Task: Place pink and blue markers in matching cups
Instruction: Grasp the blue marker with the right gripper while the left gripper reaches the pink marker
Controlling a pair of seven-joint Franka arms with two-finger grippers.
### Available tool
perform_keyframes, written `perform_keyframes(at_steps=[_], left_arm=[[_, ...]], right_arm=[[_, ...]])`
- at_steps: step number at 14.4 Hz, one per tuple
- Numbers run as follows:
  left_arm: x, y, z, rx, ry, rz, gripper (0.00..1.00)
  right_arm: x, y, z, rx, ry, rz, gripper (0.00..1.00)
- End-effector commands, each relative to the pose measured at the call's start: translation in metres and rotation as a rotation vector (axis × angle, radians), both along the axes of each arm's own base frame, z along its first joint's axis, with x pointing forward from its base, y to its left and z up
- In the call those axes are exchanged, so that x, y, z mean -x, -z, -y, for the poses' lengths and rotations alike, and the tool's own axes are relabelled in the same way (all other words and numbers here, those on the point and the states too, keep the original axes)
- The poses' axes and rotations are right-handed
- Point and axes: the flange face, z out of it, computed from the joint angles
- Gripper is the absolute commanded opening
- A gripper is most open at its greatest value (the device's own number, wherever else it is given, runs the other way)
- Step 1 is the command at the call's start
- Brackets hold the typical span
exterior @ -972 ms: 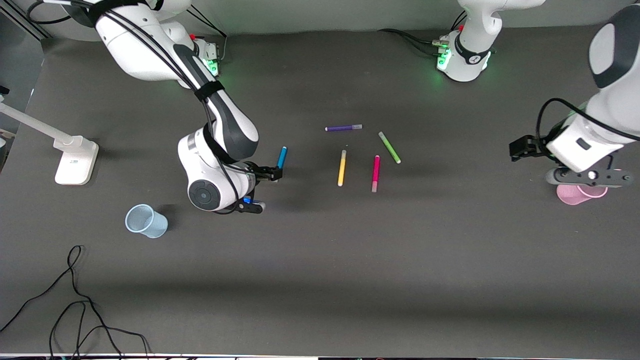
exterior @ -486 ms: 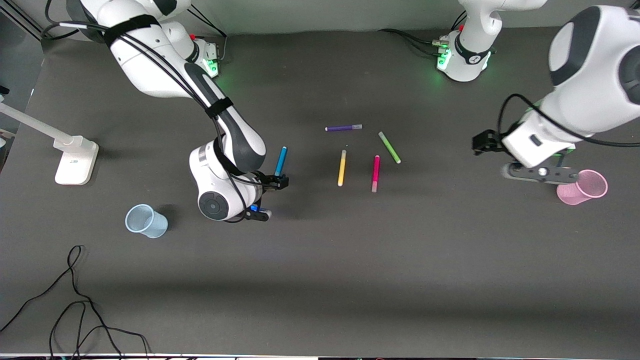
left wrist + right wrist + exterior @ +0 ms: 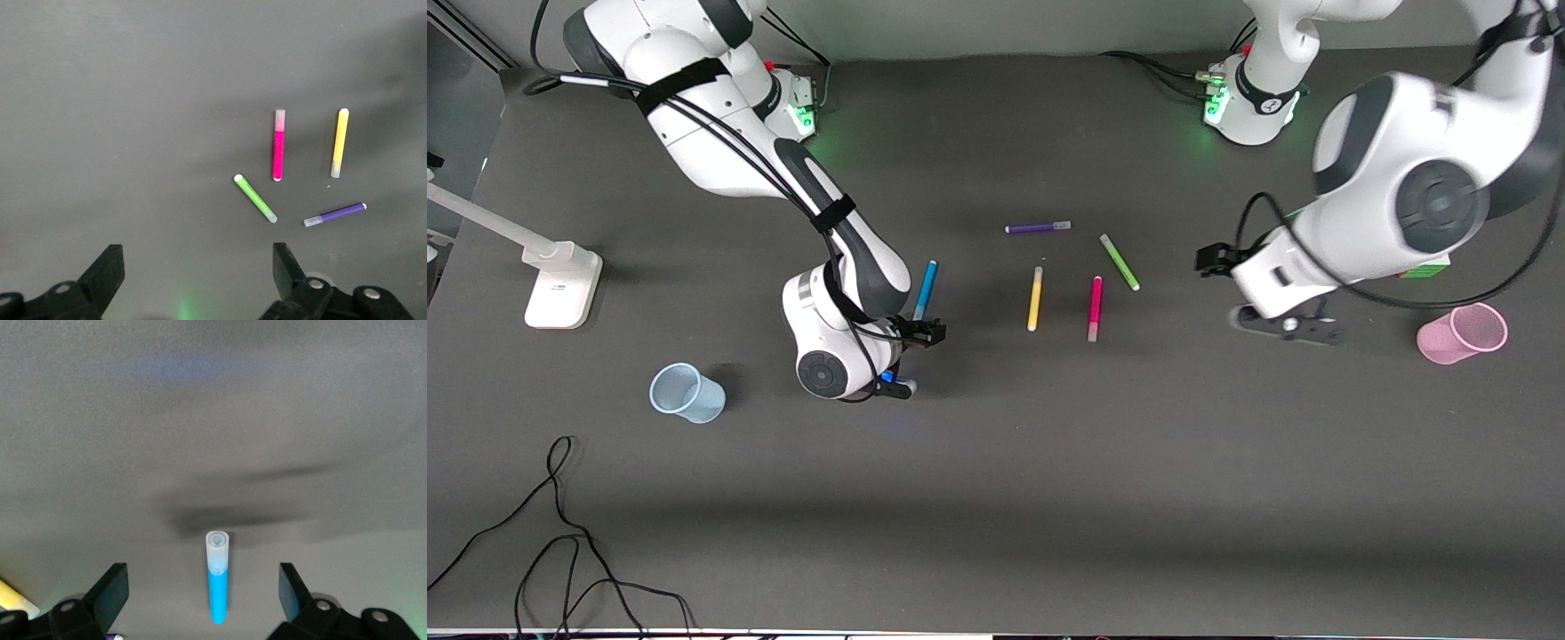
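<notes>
where the matte dark grey table (image 3: pixel 1049 462) is bare, five slim cylindrical pens lie flat. blue marker (image 3: pixel 925 290), pale translucent cap, lies toward the right arm's end, partly under the right gripper (image 3: pixel 203 587), whose black fingers stand apart either side of it, not touching. pink marker (image 3: pixel 1095 308), magenta barrel with paler cap, lies just beside the yellow pen (image 3: pixel 1035 298); green pen (image 3: pixel 1120 262) and purple pen (image 3: pixel 1038 228) farther from the front camera. left gripper (image 3: pixel 193 270) hangs over bare table between the pens and the pink cup (image 3: pixel 1463 333), fingers wide apart, empty. pink cup is tapered, translucent and upright; blue cup (image 3: pixel 686 393), same shape, sits at the right arm's end.
</notes>
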Motion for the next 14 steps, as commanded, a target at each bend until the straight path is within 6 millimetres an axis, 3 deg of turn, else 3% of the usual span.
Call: perform_keyframes(at_steps=[1,3,5,9,11,14], left_arm=[[0.004,0.045,0.039,-0.011,-0.011,-0.002,0.99],[0.001,0.099,0.060,-0.020,-0.060,0.029,0.99],[-0.006,0.144,0.068,-0.016,-0.070,0.048,1.00],[-0.003,0.200,0.090,0.001,-0.057,0.108,1.00],[0.008,0.222,0.085,-0.003,-0.062,0.114,0.99],[0.041,0.241,0.082,-0.007,-0.048,0.133,0.99]], right_arm=[[0.000,0.002,-0.004,-0.009,0.020,0.010,1.00],[0.009,0.015,-0.007,-0.001,0.030,0.027,0.99],[0.012,0.014,-0.015,0.002,0.029,0.035,0.97],[0.021,0.018,-0.012,0.009,0.030,0.038,0.95],[0.021,0.016,-0.012,0.008,0.030,0.040,0.82],[0.024,0.018,-0.011,0.012,0.031,0.036,0.43]])
